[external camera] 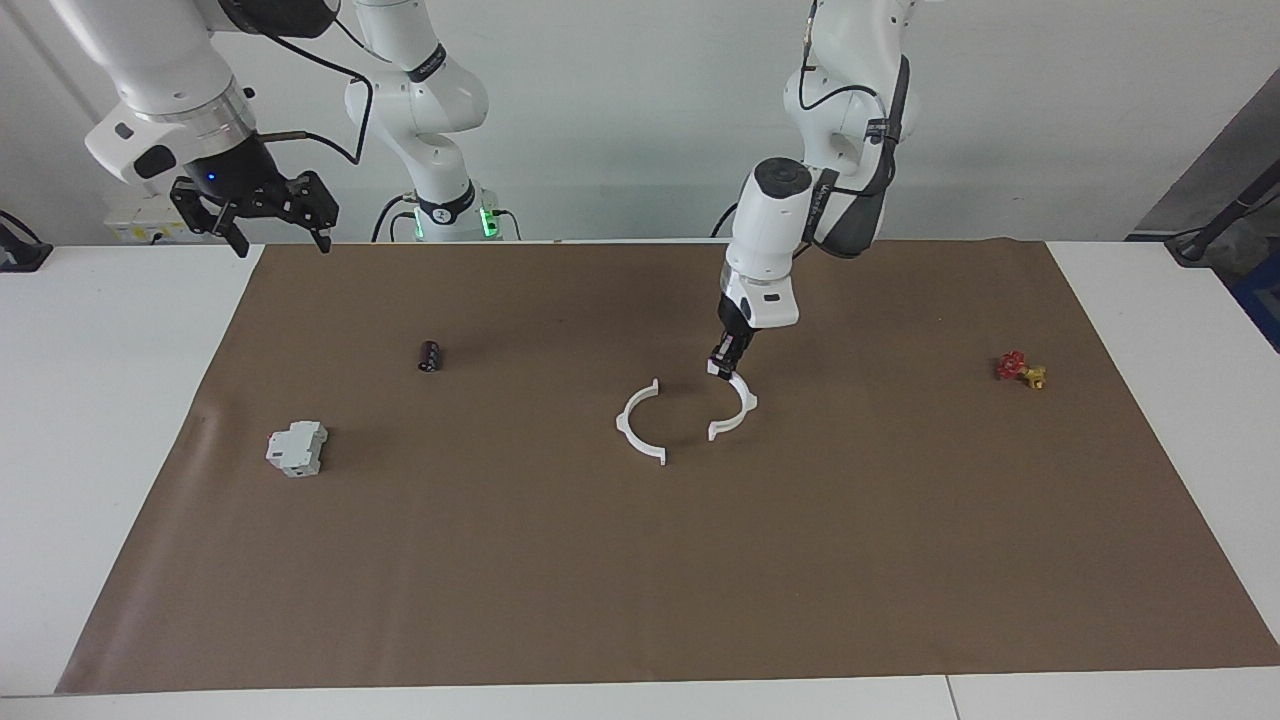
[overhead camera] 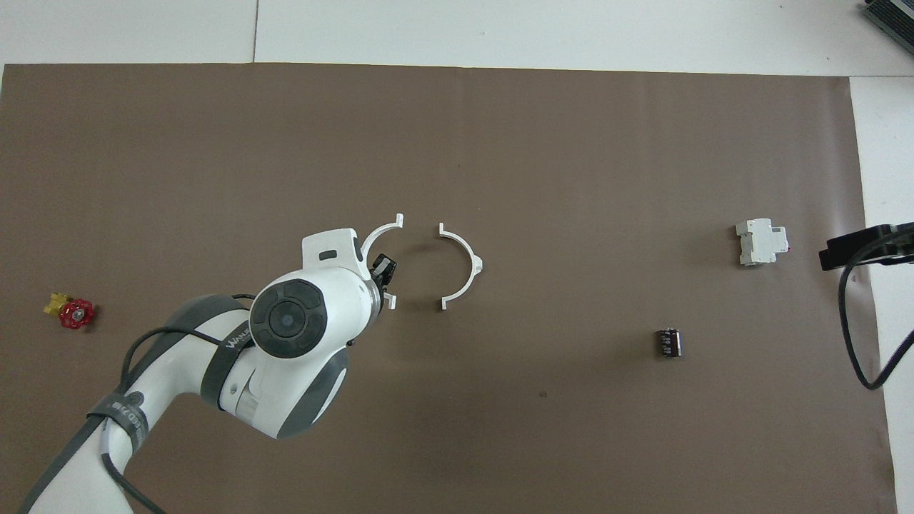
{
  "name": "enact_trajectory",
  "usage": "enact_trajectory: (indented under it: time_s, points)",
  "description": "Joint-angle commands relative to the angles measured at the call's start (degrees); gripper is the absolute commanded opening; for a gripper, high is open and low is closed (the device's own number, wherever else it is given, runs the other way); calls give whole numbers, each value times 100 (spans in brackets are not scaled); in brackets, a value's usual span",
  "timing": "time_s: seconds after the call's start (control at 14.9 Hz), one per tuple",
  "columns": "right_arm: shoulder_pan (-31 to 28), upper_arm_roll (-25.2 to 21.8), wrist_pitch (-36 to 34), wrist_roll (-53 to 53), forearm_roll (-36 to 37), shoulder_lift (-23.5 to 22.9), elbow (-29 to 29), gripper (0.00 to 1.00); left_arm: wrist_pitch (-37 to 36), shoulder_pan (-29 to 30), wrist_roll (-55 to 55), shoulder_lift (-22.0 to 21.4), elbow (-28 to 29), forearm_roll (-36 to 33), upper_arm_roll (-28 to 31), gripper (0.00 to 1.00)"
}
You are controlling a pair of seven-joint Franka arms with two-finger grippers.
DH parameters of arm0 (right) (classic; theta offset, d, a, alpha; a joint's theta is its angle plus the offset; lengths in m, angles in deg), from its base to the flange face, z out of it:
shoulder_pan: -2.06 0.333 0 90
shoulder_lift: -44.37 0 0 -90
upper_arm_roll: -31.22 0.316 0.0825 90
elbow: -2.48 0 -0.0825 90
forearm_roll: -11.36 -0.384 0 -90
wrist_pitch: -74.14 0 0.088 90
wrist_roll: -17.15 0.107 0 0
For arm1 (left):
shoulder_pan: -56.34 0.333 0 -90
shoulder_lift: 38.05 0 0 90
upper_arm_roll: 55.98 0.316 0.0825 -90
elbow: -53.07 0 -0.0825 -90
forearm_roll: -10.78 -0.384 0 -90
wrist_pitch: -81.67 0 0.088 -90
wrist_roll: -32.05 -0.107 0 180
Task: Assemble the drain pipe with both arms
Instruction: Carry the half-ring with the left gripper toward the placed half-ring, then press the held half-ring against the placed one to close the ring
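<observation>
The drain pipe is two white half-ring arcs, one on the brown mat [external camera: 640,590] and one held a little above it, their open sides facing each other with a gap between. My left gripper [external camera: 727,366] is a little above the mat, shut on the end nearer the robots of the arc toward the left arm's end [external camera: 748,402]; in the overhead view the arm hides part of this arc [overhead camera: 378,230]. The other arc [external camera: 622,422] lies free beside it and also shows in the overhead view [overhead camera: 474,265]. My right gripper [external camera: 278,218] is open and empty, raised over the mat's edge at the right arm's end.
A white boxy block [external camera: 297,448] and a small dark cylinder [external camera: 430,355] lie on the mat toward the right arm's end. A small red-and-yellow valve [external camera: 1018,369] lies toward the left arm's end. The right arm waits.
</observation>
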Motion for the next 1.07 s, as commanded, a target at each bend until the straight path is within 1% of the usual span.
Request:
enact_trajectory:
  time_s: [0.0, 0.13, 0.2, 0.47, 0.6, 0.67, 0.81, 0.87, 1.01]
  points:
    - [-67, 38, 112, 43, -46, 85, -114, 100, 368, -338, 451, 222, -30, 74, 118, 2]
    - [-67, 38, 112, 43, -46, 85, -123, 100, 809, -452, 654, 670, -143, 74, 127, 2]
    - [-67, 38, 112, 43, -46, 85, -123, 100, 819, -470, 655, 898, -283, 74, 127, 2]
    - [-67, 38, 112, 43, -46, 85, -123, 100, 714, -391, 655, 944, -285, 74, 144, 2]
    - [-67, 38, 112, 43, -46, 85, -123, 100, 425, -391, 664, 936, -328, 74, 144, 2]
    - [-67, 38, 112, 43, -46, 85, -114, 100, 145, -409, 664, 927, -424, 65, 153, 2]
    - [-67, 38, 112, 43, -46, 85, -123, 100, -688, -418, 664, 935, -863, 21, 153, 2]
    - [-67, 38, 112, 43, -46, 85, -114, 100, -988, -418, 699, 953, -1056, 21, 153, 2]
    - [-67, 38, 112, 43, -46, 85, -123, 100, -1141, -435, 1013, 962, -1137, -171, 153, 2]
